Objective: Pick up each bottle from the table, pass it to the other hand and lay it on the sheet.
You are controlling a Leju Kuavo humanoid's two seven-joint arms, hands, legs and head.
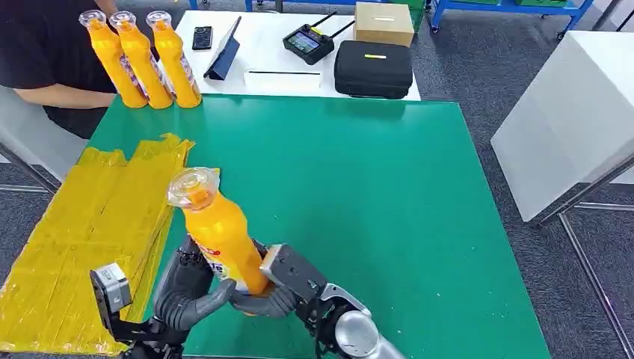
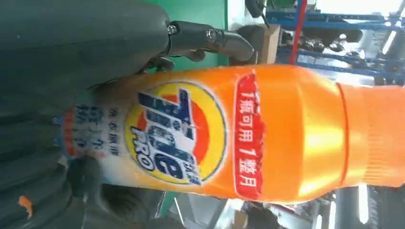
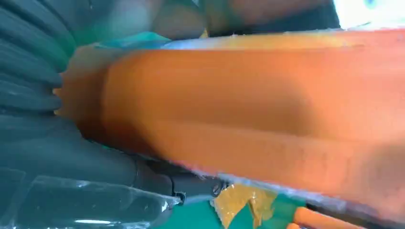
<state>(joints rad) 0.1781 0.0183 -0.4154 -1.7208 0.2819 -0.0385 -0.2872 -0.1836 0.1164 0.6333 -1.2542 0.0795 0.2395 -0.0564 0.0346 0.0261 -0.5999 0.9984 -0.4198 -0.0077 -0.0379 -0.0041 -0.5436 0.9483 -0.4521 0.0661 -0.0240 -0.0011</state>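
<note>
Over at the left edge of the head view, a crinkly yellow sheet [image 1: 90, 247] is spread along the green tabletop [image 1: 374, 217], running from mid-left down to the lower left corner. Up in the upper left, three orange bottles [image 1: 142, 60] are lined up upright in a tight row at the far edge of the green, and a person in a dark top [image 1: 45, 52] is seated right behind them.

Lower left of centre is where the action is: one orange bottle [image 1: 217, 235] is held up off the tabletop, tilted a bit with its clear cap leaning toward the upper left, just beside the sheet's right edge. Its lower part is between the two hands. The left robot hand [image 1: 187, 288] is at the base from the left, still open, fingers stretched out alongside it, and the right robot hand [image 1: 288, 288] is clasped on it from the right. So only the right one is closed around the bottle. In the left wrist view the bottle's label is seen up close, with dark fingers [image 2: 210, 38] stretched out alongside the body. The right wrist view is pretty blurry, but the orange body is seen pressed right up against the hand.

Further right along the top, a white table [image 1: 284, 37] carries a phone [image 1: 202, 37], a tablet [image 1: 224, 52], a controller [image 1: 308, 43], a black case [image 1: 374, 69] and a cardboard box [image 1: 383, 22].
</note>
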